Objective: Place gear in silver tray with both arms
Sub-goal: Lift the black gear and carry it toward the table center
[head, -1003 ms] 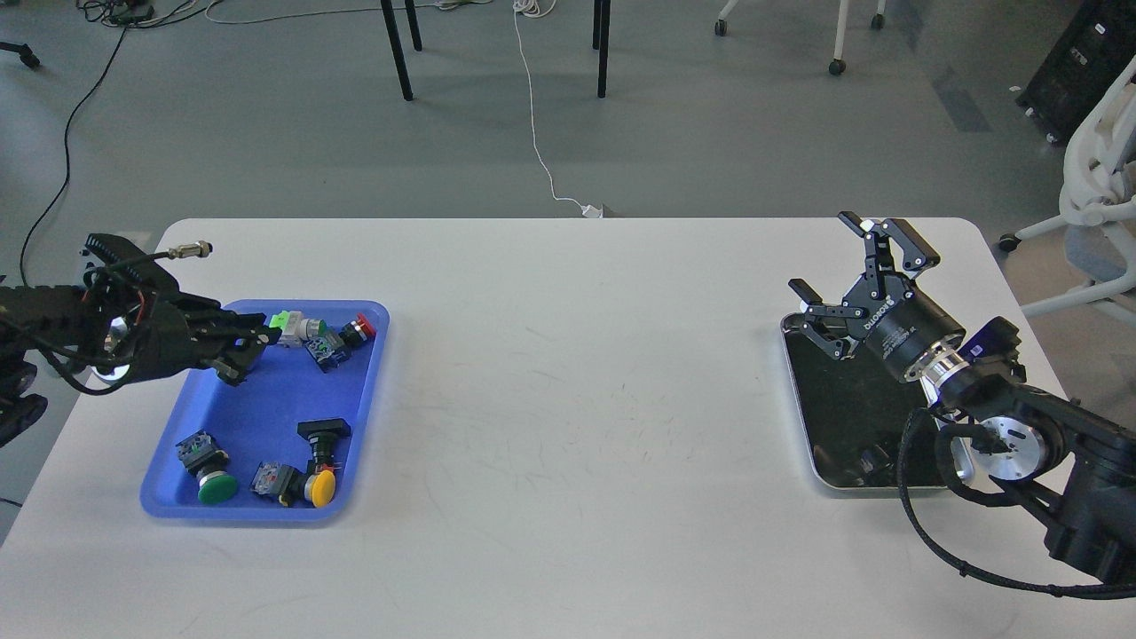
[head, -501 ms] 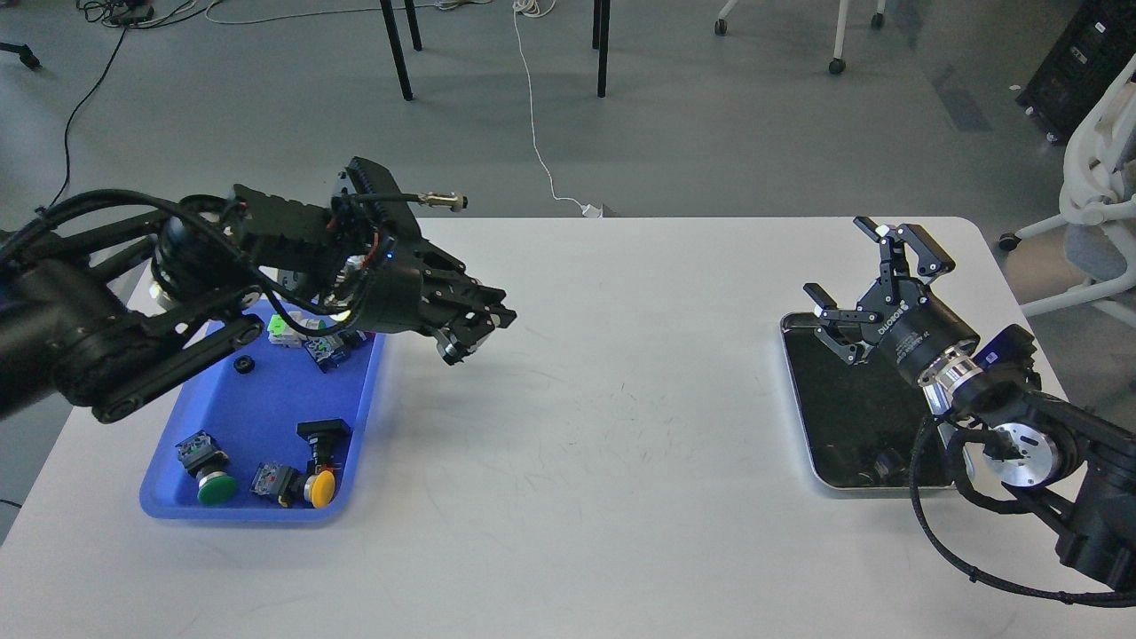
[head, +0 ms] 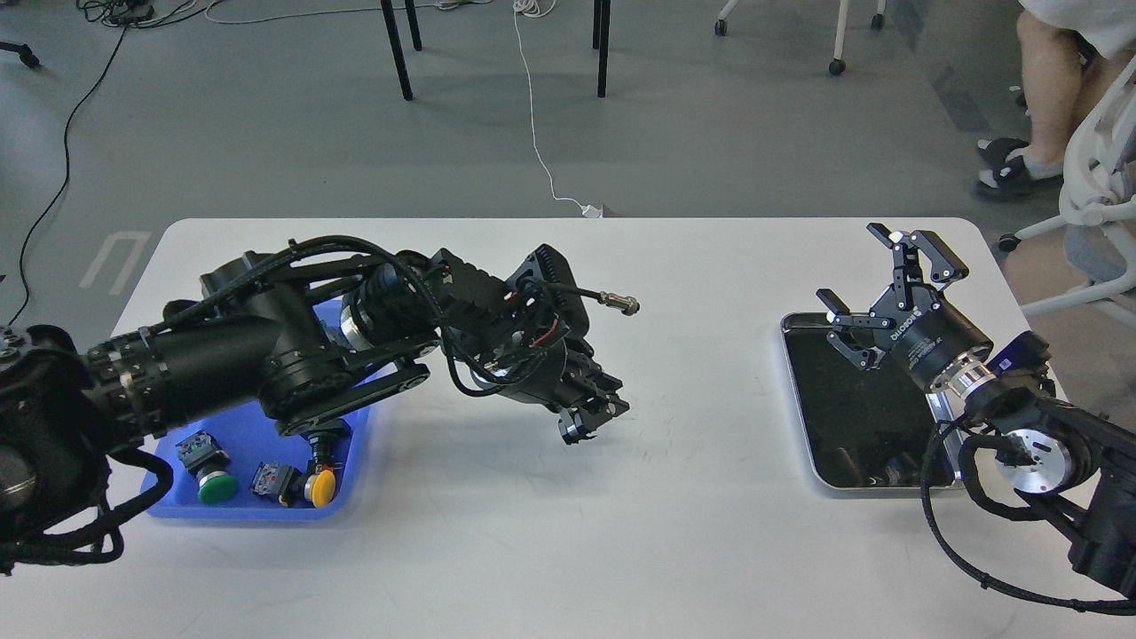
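The silver tray [head: 850, 410] lies at the table's right, its dark bottom showing only reflections. My right gripper [head: 852, 266] is open and empty, hovering over the tray's far end with its fingers pointing up and left. My left arm reaches from the left across the blue tray to the table's middle. My left gripper [head: 593, 419] points down and right a hand's width above the tabletop. Its dark fingers are close together and I cannot tell whether they hold anything. No gear shows; the arm hides much of the blue tray.
The blue plastic tray [head: 257, 448] at the left holds push buttons, among them a green one [head: 216, 485] and a yellow one [head: 319, 486]. A white chair [head: 1100, 204] and a person's legs [head: 1038, 98] are beyond the table's right corner.
My left arm has swung from the blue tray rightward to the table's middle. My right gripper has shifted slightly right, still open. A person has appeared at the top right.
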Motion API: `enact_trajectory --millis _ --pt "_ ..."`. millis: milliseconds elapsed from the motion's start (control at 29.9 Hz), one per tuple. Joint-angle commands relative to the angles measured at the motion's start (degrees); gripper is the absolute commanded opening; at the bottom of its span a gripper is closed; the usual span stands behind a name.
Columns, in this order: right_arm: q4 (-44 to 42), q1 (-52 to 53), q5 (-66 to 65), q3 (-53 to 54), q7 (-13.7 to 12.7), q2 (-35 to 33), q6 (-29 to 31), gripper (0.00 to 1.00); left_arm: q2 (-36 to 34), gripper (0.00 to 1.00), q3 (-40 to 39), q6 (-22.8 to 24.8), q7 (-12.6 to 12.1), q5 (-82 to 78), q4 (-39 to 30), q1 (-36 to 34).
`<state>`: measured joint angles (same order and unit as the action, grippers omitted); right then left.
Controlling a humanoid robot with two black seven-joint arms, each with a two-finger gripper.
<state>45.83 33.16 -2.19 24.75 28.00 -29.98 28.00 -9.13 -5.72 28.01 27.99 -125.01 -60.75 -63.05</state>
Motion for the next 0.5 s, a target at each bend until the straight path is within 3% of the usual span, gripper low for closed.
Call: enact_trajectory --millis 0,167,468 --pt "-0.04 0.15 0.0 -0.14 0.0 0.01 0.0 0.99 4.73 0.12 1.41 -0.01 0.01 0.01 4.66 -0.15" --pt "-0.04 0.06 -0.09 -0.23 0.0 -0.08 0.0 0.99 9.13 0.12 1.85 -0.01 0.01 0.01 8.28 -0.15" --pt "-0.04 0.24 -0.09 -0.31 0.0 0.01 0.0 0.99 9.13 0.12 5.11 -0.01 0.01 0.01 10.56 -1.02"
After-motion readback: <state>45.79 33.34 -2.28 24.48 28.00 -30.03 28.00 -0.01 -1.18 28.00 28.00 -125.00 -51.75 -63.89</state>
